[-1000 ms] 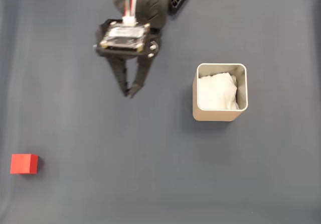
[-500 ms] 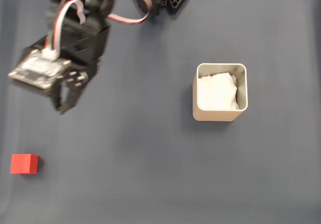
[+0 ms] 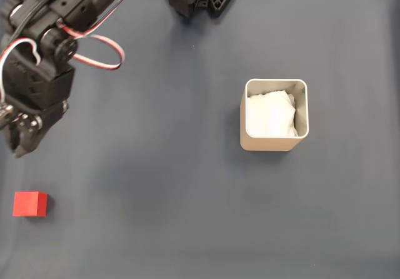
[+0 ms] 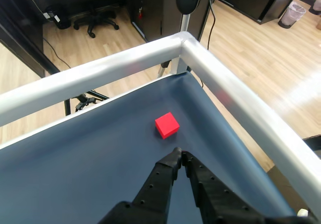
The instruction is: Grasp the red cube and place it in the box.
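Black two-finger gripper (image 4: 178,156) pressed together, short of small matte red cube (image 4: 166,125); should spread jaws, descend squarely over cube.

Red cube (image 3: 30,204) – plain bright red; box (image 3: 274,142) – beige, white lining; table (image 3: 187,197) – dark blue-grey.

arm: swung from the tabletop's top middle to its left edge
end effector (image 3: 20,147): now nearer the red cube (image 3: 30,204)
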You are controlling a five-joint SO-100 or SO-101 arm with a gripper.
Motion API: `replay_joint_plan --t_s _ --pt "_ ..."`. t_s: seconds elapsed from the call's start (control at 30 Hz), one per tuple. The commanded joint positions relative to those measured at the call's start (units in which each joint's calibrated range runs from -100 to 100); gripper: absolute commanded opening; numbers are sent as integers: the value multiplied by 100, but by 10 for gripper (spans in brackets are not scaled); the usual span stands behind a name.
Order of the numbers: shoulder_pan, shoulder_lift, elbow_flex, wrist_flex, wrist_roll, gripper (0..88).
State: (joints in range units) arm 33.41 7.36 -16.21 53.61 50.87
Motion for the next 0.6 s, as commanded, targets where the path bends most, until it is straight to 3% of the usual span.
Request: replay_joint_plan --t_s 0.0,0.57 --pt "71 316 -804 10 29 13" --pt "78 1251 -1752 297 73 141"
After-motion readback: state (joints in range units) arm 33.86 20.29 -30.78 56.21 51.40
